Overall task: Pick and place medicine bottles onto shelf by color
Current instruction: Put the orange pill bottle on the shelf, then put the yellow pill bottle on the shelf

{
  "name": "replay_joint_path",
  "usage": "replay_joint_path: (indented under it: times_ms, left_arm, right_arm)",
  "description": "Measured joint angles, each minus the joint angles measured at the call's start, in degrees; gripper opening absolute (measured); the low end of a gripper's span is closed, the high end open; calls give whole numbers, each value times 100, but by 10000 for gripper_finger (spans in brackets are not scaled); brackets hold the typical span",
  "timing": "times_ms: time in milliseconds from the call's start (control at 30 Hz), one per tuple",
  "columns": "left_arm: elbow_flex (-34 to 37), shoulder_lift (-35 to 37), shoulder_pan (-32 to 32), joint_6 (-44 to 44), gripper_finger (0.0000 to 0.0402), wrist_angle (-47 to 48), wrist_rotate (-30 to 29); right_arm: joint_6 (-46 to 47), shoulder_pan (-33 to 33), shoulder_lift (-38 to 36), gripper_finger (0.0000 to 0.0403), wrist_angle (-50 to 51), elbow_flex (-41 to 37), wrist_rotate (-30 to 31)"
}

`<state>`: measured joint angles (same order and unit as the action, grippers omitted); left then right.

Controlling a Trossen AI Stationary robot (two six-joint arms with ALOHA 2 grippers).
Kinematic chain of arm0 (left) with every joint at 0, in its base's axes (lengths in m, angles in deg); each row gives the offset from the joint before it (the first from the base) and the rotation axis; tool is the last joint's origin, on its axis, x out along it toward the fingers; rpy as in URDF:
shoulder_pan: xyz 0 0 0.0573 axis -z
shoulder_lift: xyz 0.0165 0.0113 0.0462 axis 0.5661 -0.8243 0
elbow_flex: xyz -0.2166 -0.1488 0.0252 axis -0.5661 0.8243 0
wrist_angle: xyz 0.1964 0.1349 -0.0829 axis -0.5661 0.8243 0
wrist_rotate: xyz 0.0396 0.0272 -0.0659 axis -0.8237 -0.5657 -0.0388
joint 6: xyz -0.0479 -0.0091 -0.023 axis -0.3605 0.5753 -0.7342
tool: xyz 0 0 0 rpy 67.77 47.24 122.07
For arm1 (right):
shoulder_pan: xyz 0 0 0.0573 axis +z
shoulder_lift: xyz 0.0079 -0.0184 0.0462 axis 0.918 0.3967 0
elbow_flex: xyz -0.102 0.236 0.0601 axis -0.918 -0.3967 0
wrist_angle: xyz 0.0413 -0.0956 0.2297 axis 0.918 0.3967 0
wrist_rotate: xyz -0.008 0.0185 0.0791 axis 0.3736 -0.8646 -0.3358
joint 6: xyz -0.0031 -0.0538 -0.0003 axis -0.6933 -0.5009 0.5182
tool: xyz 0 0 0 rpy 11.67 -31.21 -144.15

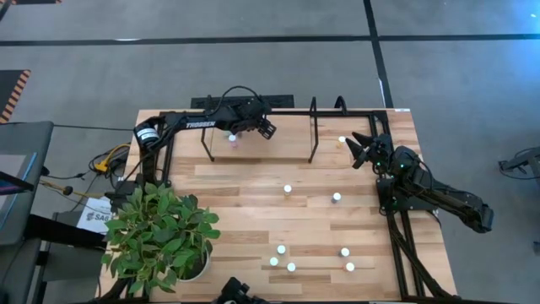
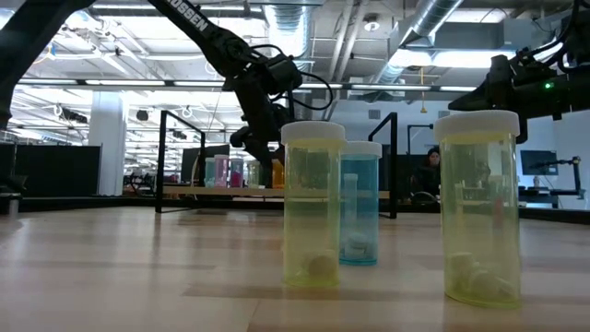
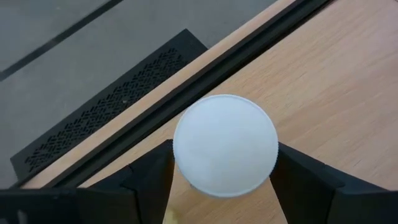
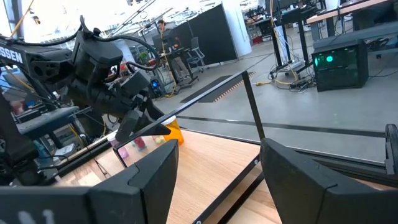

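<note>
From above I see the pale wood-plank bench (image 1: 253, 181) with the shelf (image 1: 312, 127), a rack of thin black bars, along its far edge; my left gripper (image 1: 245, 128) hangs over the shelf's middle at an orange bottle, and my right gripper (image 1: 361, 149) sits at the shelf's right end with its jaws apart and nothing between them. Several white-capped medicine bottles (image 1: 288, 190) stand scattered on the near half of the bench, beside a leafy potted plant (image 1: 160, 232) at the near left. At bench level, two translucent yellowish cylinders (image 2: 312, 203) and a teal one (image 2: 359, 203) stand close to the lens, each with a round pale cap, while pink and teal bottles line the shelf behind. In the left wrist view a smooth round white cap (image 3: 225, 145) sits between the dark jaws with no gap showing either side. The right wrist view shows its two blunt black fingers (image 4: 149, 171) spread wide over the wood grain.
</note>
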<state>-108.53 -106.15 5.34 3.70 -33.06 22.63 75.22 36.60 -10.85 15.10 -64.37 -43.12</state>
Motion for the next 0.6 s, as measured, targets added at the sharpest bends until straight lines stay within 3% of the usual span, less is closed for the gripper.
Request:
replay_joint_path:
  times_ms: [600]
  left_arm:
    - [-1598, -2, 180, 240, 241, 1877, 119]
  right_arm:
    - [-1, -1, 0, 249, -1, 1, 0]
